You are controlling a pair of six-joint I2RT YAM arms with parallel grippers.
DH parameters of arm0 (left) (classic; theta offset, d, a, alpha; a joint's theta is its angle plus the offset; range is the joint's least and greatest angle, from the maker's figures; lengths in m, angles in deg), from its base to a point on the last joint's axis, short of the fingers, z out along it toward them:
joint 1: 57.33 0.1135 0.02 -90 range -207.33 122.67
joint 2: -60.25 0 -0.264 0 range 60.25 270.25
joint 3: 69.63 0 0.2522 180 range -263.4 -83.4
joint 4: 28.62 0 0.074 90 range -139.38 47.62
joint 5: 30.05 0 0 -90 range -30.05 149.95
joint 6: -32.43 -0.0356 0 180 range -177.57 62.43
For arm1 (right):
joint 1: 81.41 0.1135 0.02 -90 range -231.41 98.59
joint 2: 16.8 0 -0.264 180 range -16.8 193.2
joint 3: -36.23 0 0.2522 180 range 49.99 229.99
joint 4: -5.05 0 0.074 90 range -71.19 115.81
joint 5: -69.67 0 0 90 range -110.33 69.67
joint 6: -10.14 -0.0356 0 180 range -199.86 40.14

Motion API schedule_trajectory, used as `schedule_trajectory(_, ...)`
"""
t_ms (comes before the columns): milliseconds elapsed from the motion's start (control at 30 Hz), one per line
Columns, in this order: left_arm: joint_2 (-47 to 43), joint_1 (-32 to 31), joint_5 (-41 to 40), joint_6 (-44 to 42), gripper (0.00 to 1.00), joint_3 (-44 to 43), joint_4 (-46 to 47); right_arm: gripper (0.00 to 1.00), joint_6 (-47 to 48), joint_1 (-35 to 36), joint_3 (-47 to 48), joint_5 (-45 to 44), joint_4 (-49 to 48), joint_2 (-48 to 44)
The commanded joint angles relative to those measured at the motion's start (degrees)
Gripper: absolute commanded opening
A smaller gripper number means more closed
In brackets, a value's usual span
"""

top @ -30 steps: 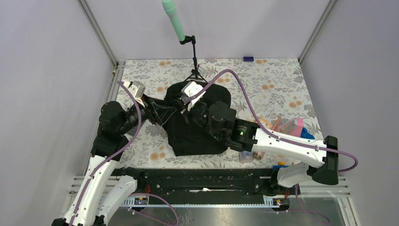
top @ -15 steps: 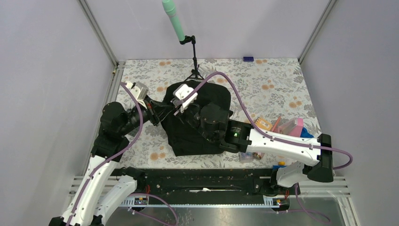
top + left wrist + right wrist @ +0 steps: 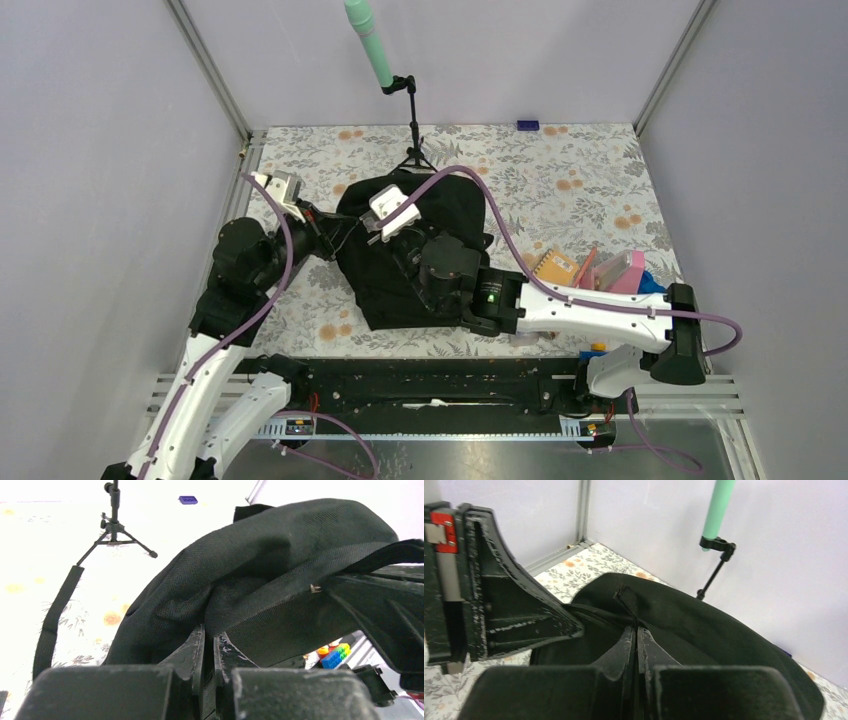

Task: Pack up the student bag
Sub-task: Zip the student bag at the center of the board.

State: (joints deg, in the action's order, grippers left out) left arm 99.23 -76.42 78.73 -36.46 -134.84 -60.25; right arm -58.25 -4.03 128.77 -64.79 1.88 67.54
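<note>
Where the bag is: the student bag (image 3: 380, 292) lies in the middle of the flowery table (image 3: 600, 185), with its top end toward 12 o'clock.
Left gripper: the left gripper (image 3: 209, 636) is at the bag's 10 o'clock edge. Its fingers are pressed almost flat together, and a thin fold of black cloth is pinched at the tips.
Right gripper: the right gripper (image 3: 635, 629) is near the bag's top, at about 12 o'clock. Its fingers are squeezed tight too. They seem to nip the cloth just under a small black tab (image 3: 626, 597).
Why they hold it so: my guess is that the two grips pull the cloth up and apart to make a mouth — so things can go in. No opening shows in these views.
Left arm pose: bent at the elbow, it reaches in high from 9 o'clock.
Right arm pose: stretched long from 4 o'clock, it lies across the bag's lower half, with the wrist turned toward 11 o'clock.
Things to pack: a pile of coloured things (image 3: 600, 268) sits at the bag's 3 o'clock, well apart from both grippers. Bright toy blocks (image 3: 336, 655) peek out under the raised cloth.
Also there: a black stand with a green pole (image 3: 412, 120) is at 12 o'clock, just past the bag.
How far along: early, I think — nothing shows inside the bag.
</note>
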Motion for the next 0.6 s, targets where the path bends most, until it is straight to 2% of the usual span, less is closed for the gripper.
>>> schedule_trajectory(0,-1.0,1.3,-13.6,1.1,0.00,-1.6,-6.1,0.00,3.1,0.0,-1.5,-10.5,-12.0,-7.5)
schedule_trajectory(333,-2.0,1.4,-19.9,1.2,0.00,-3.1,-9.6,0.00,3.0,-0.3,-8.5,-17.3,-15.7,-12.4)
schedule_trajectory(567,-2.7,1.3,-26.7,2.0,0.00,-3.5,-11.9,0.00,-5.3,-2.2,-12.7,-18.0,-10.3,-17.4)
